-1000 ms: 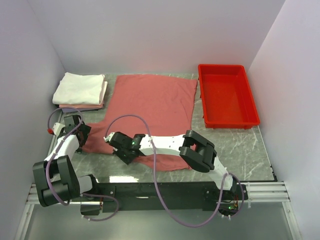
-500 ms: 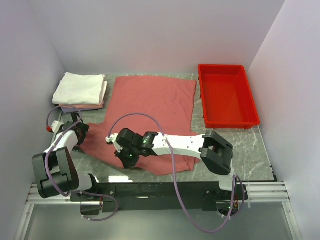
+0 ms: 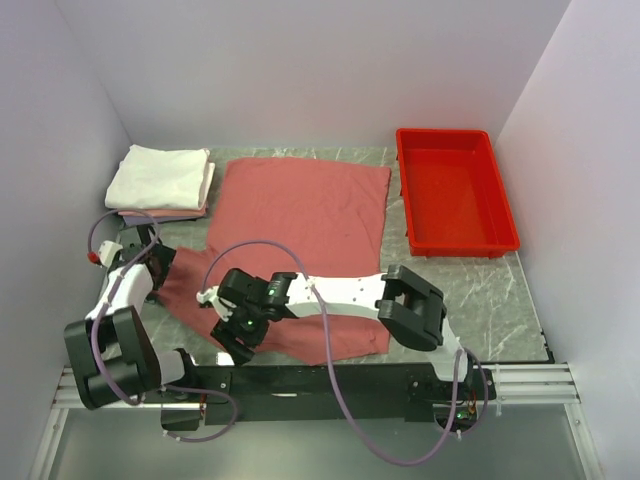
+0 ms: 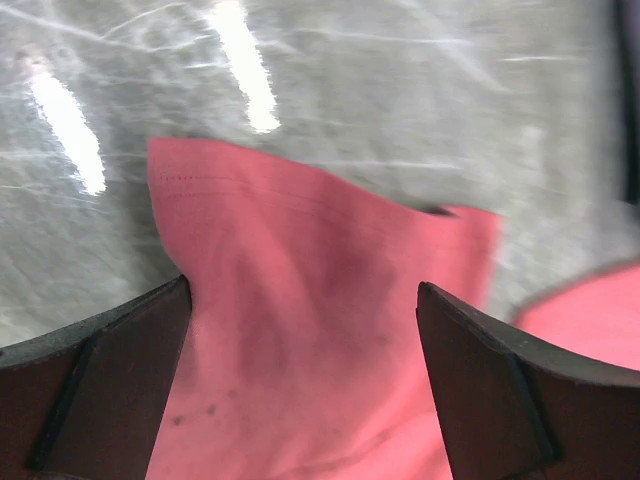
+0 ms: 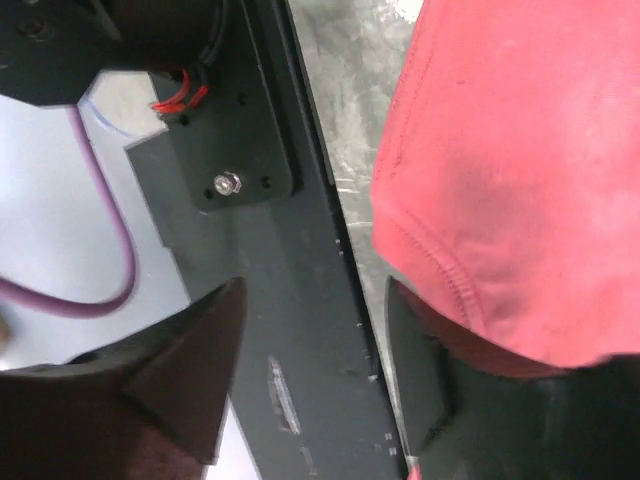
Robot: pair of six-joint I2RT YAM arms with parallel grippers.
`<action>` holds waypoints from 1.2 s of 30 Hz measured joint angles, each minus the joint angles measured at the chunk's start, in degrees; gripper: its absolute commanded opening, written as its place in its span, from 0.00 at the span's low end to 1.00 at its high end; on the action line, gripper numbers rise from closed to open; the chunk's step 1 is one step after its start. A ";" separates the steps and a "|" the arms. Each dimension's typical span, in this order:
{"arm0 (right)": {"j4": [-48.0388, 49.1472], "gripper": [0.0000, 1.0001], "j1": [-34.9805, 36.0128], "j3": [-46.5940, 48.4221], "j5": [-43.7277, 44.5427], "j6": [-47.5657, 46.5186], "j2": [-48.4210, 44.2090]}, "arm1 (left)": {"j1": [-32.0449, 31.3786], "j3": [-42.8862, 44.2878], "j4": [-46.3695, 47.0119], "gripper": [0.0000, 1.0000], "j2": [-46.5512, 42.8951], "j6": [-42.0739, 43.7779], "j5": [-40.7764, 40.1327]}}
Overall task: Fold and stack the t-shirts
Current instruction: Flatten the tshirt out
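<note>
The salmon-red t-shirt [image 3: 305,215] lies spread flat on the grey table [image 3: 480,290], its near hem close to the front edge. My left gripper [image 3: 158,266] hovers open over the shirt's left sleeve [image 4: 300,290], which shows between its fingers [image 4: 100,370]. My right gripper [image 3: 228,338] is open at the shirt's near left corner, over the black rail [image 5: 290,330]. Nothing sits between its jaws. The shirt's stitched hem [image 5: 440,280] lies below and beyond its right finger [image 5: 420,380]. A folded white t-shirt [image 3: 160,175] rests on a pale pink one [image 3: 165,212] at the back left.
A bright red plastic tray [image 3: 497,238] stands at the back right, next to the shirt's right edge. White walls close in the table on three sides. The arms' black base rail [image 3: 330,380] runs along the near edge.
My right gripper moved toward the near left edge, pulling the shirt's lower left part with it, then opened and let the cloth go. The left gripper shifted slightly away and stayed open.
</note>
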 measured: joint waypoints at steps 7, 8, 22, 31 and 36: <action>1.11 0.72 -4.11 -8.66 3.06 3.93 -11.91 | 0.02 0.28 -1.73 0.99 -12.85 -1.49 3.76; 1.73 0.72 -6.23 -10.82 3.72 5.05 -14.69 | -0.04 0.13 -1.51 0.99 -15.13 -1.62 4.90; -4.96 0.83 -38.27 -52.02 22.64 21.73 -55.30 | -13.09 -7.87 -0.31 0.99 -25.24 -4.02 10.91; -8.79 0.66 -45.33 -62.03 23.67 27.41 -58.10 | -15.78 -7.98 0.70 0.99 -17.14 -4.48 8.61; -7.34 0.47 -45.42 -62.38 23.06 28.50 -55.98 | -15.78 -8.31 1.07 0.99 -16.70 -4.50 6.71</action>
